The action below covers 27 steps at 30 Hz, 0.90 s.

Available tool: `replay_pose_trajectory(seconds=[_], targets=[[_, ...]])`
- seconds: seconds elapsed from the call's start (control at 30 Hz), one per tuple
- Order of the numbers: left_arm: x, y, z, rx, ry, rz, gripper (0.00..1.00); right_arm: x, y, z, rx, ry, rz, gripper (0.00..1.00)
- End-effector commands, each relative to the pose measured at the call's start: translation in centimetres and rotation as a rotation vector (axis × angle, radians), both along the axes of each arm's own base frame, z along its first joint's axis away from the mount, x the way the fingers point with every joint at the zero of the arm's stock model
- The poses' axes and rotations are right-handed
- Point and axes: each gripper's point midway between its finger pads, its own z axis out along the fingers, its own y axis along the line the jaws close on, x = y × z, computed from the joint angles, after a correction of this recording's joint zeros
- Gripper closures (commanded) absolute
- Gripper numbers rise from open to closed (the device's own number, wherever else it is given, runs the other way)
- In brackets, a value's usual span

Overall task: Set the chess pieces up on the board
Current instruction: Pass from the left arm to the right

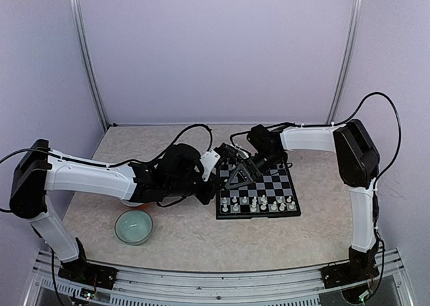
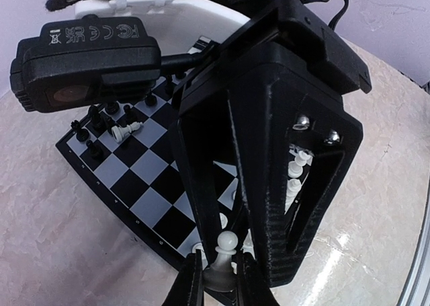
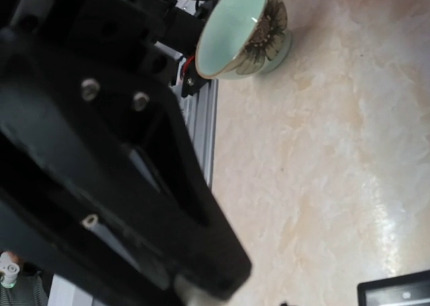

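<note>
The board (image 1: 259, 216) lies right of centre, with white chess pieces (image 1: 259, 202) in its two near rows. My left gripper (image 1: 213, 185) is at the board's left edge, shut on the base of a white pawn (image 2: 230, 242) that stands upright between its fingers (image 2: 191, 282). My right gripper (image 1: 236, 177) hangs close over it. Its fingers (image 2: 269, 185) are apart, one on each side of the pawn's head. Black pieces (image 2: 101, 121) crowd the far rows, and a white piece (image 2: 127, 130) lies toppled among them. In the right wrist view a blurred black gripper body fills the left, and a corner of the board shows at the lower right.
A pale green bowl (image 1: 133, 226) stands on the table left of the board, also seen in the right wrist view as the green bowl (image 3: 242, 30). A white rim (image 1: 132, 202) peeks from under the left forearm. Walls close in the back and sides.
</note>
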Motion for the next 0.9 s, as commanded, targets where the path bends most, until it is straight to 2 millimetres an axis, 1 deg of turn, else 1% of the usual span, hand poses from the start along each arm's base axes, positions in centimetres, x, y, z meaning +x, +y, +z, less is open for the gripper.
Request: replay_pose_trajectory(seconds=[0.0,0.2,0.47,0.67,0.7,0.87], targets=[[-0.5,-0.6,0.5,0.014,-0.016,-0.022,0.96,0.1,0.5,1.3,0.046,0.016,0.013,0.60],[-0.4,0.4,1.1,0.025,-0.034,0.003,0.95,0.3,0.1,1.9,0.066,0.028,0.005,0.59],[-0.8,0.0,1.3,0.020,-0.031,-0.017,0.96,0.7,0.1,2.0,0.067,0.042,-0.005,0.58],[-0.9,-0.1,1.4,0.016,-0.033,-0.023,0.95,1.0,0.0,1.4,0.062,0.067,-0.015,0.65],[-0.9,-0.2,1.4,0.014,-0.032,-0.025,0.95,1.0,0.0,1.4,0.064,0.070,-0.014,0.68],[-1.0,-0.5,1.4,0.015,-0.035,-0.031,0.95,1.1,0.1,1.4,0.068,0.082,-0.016,0.75]])
